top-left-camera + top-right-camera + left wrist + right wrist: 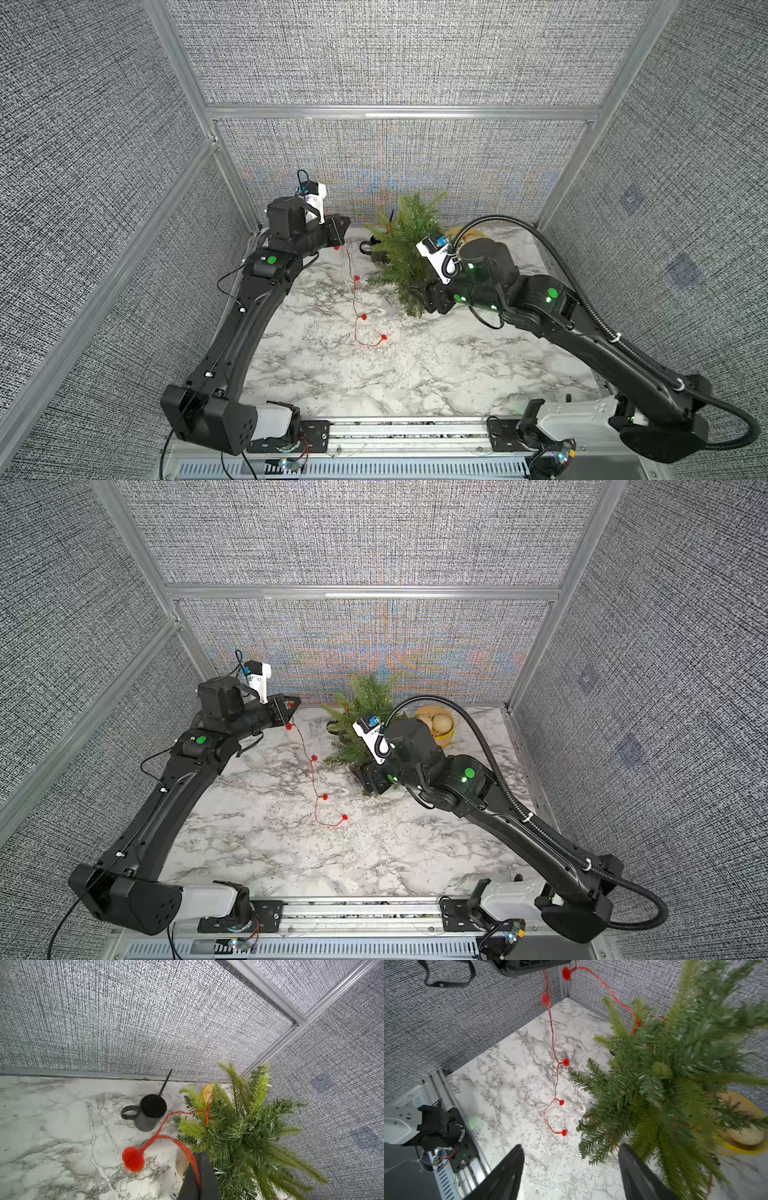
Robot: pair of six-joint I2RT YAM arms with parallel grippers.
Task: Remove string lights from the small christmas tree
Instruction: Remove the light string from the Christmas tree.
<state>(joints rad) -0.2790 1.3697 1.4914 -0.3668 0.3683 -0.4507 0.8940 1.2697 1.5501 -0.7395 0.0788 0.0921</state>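
Observation:
The small christmas tree [409, 245] [365, 712], a green pine, stands at the back of the marble table. My left gripper [198, 1160] [345, 223] hovers to its left, shut on the red wire of the string lights [355, 286]. From the jaws one stretch runs across into the tree's upper branches [207, 1118]. The other stretch hangs down and lies on the table with several red bulbs [561, 1102]. My right gripper [571, 1148] [424, 293] is open at the tree's lower front branches, with nothing between its fingers. A needle branch and a bit of wire brush one finger [629, 1159].
A black mug [150, 1114] with a dark stick in it stands behind and left of the tree. A yellow bowl [436, 725] holding tan round things sits to the tree's right. Grey fabric walls close in the back and both sides.

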